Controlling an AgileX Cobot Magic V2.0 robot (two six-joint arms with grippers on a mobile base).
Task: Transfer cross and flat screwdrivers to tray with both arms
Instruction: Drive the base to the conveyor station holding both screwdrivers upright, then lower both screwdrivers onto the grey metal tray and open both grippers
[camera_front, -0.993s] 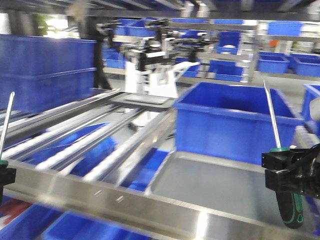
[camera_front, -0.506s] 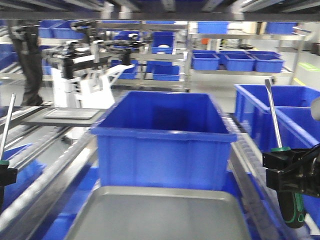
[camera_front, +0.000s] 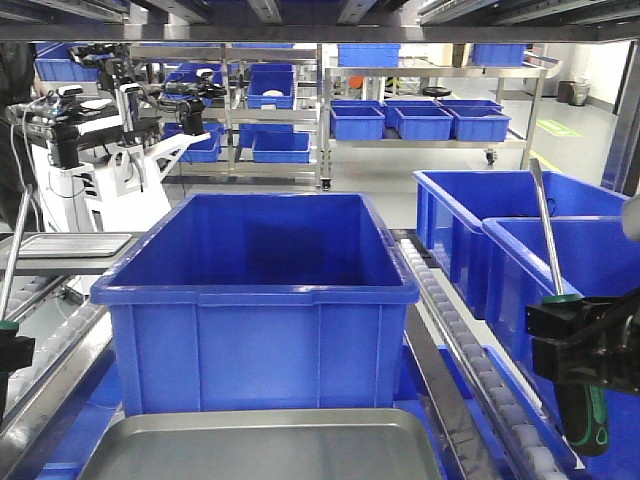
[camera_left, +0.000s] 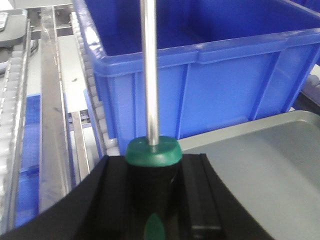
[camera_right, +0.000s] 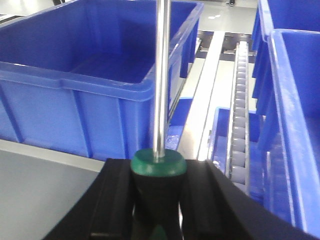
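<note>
Left gripper (camera_left: 151, 200): at the left edge of the front view, outside the tray's left edge; black fingers (camera_left: 112, 192) are clamped on either side of a screwdriver handle.
Left screwdriver (camera_left: 149, 75): held by its black-and-green handle, steel shaft pointing up with a slight tilt; the green collar sits just above the fingers; the tip is out of the wrist view.
Right gripper (camera_right: 157, 205): at the right edge of the front view, outside the tray's right edge; its fingers (camera_right: 117, 200) are closed against the second handle.
Right screwdriver (camera_front: 546, 235): gripped near the top of the handle, whose lower end hangs below the gripper; the shaft rises, leaning slightly left, in front of the right-hand bins.
Tray (camera_front: 270, 445): grey metal, low-rimmed, lying along the bottom edge of the front view; its far edge lies just in front of the large bin's near wall; no screwdriver lies in it.
Blue bin (camera_front: 260, 330): deep, open-topped, centred beyond the tray's far edge.
Roller track (camera_front: 450, 320): runs along the bin's right side, between it and the right-hand bins.
Further blue bins (camera_front: 480, 215): two, one behind the other, beyond the track on the right.
White robot arms (camera_front: 110, 150): in the far left corner of the scene, behind another grey tray (camera_front: 70, 245).
Shelving (camera_front: 430, 90): at the back, carrying small blue bins.
</note>
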